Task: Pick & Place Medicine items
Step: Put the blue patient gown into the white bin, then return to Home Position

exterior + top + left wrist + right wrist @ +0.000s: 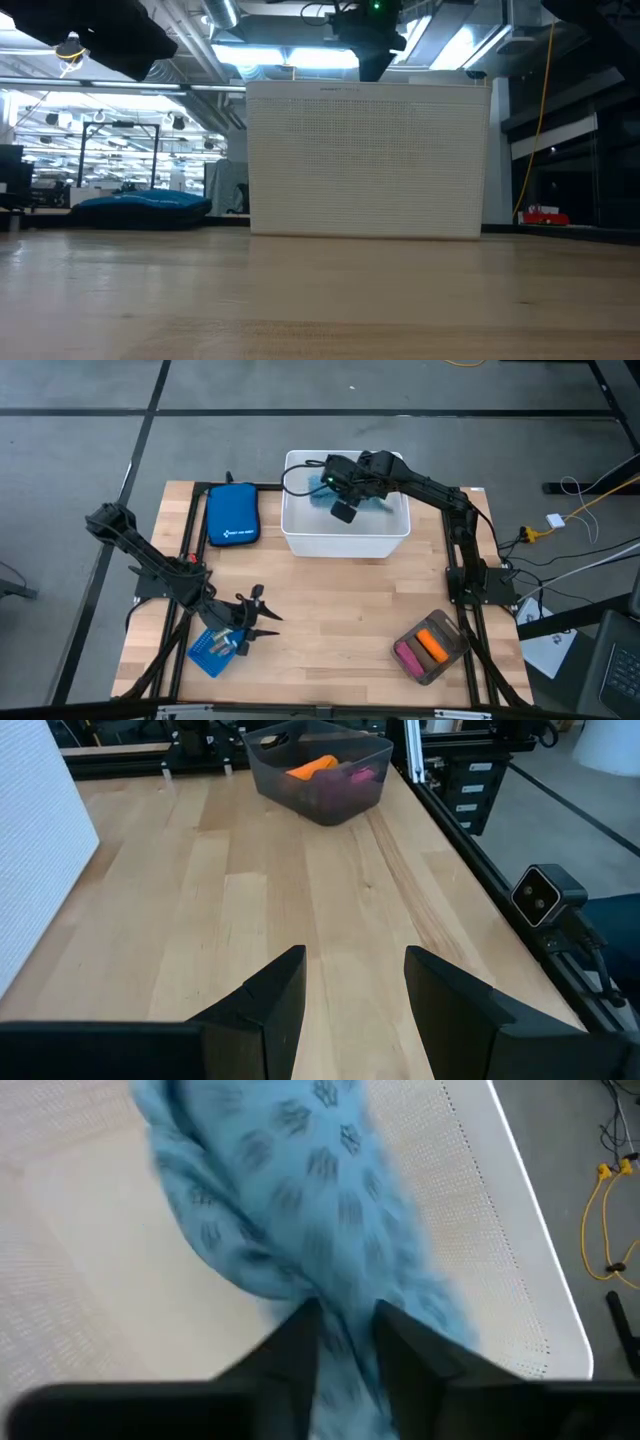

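Note:
The teal patterned soft pack point(300, 1210) is inside the white bin point(300, 535) at the table's far middle, and my right gripper point(345, 1345) is over the bin, shut on the pack. In the high view a little teal point(386, 503) shows past that gripper point(343, 510). An orange tube point(432, 644) and a pink tube point(408, 655) lie in the grey tray point(447, 660) at the near right. My left gripper point(256, 615) hovers open over bare wood near the left front, beside the light-blue tray point(203, 658), which holds small bits point(216, 645). My right gripper pinches the teal pack between its two fingers at a gathered part point(345, 1315) of the soft wrapping, coming from above and pointing down into the bin. The rest of the pack hangs away below the fingers over the bin's floor; whether its lower end rests there I cannot tell.
A dark blue zipped pouch point(232, 515) lies left of the bin. The bin's tall white wall point(368, 160) fills the low view, with the right gripper point(372, 45) above its rim. Bare wood point(300, 900) stretches between my left gripper point(355, 990) and the grey tray point(320, 770).

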